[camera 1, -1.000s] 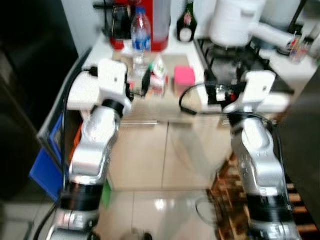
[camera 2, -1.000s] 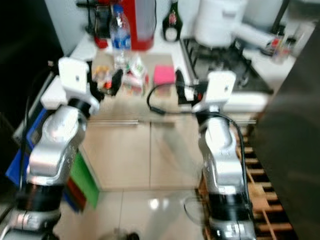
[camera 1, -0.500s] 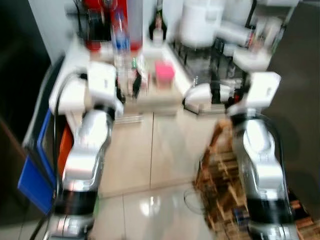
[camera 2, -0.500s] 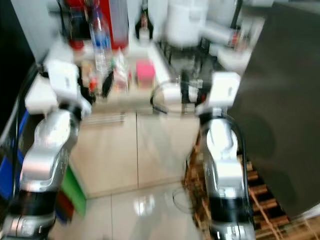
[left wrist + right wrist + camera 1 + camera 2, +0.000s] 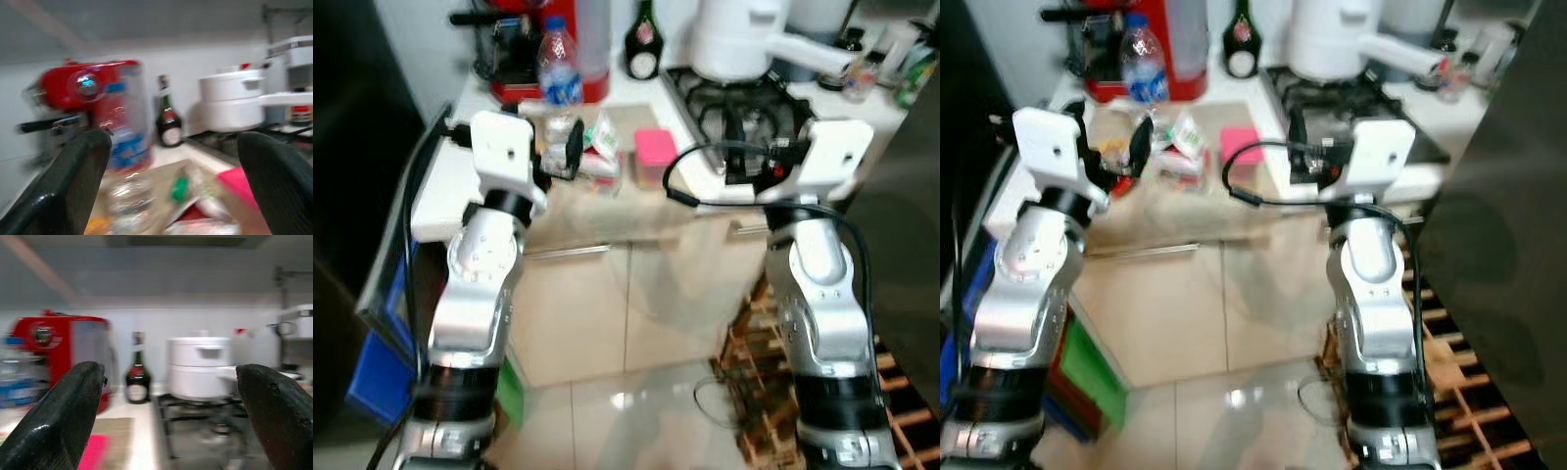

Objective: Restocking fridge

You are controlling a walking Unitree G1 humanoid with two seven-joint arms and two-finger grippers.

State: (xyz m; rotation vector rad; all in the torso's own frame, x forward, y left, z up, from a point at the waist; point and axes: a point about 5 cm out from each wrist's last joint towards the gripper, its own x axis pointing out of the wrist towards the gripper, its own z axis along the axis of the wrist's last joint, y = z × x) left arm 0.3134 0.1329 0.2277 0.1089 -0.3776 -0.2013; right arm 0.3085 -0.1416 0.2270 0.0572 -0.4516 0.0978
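No writing is legible. The left gripper [image 5: 171,191] is spread wide, just short of the clear bottle [image 5: 558,93] with a blue cap and label on the counter [image 5: 440,196]. The right gripper [image 5: 168,426], also spread, hovers by the stove [image 5: 744,103]. Beside the bottle lie small packets [image 5: 602,147] and a pink box [image 5: 654,152]; behind stand a red machine [image 5: 63,352], a dark bottle [image 5: 137,377] and a white pot [image 5: 198,367].

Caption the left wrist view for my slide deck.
Open left gripper faces a water bottle before a red coffee machine.
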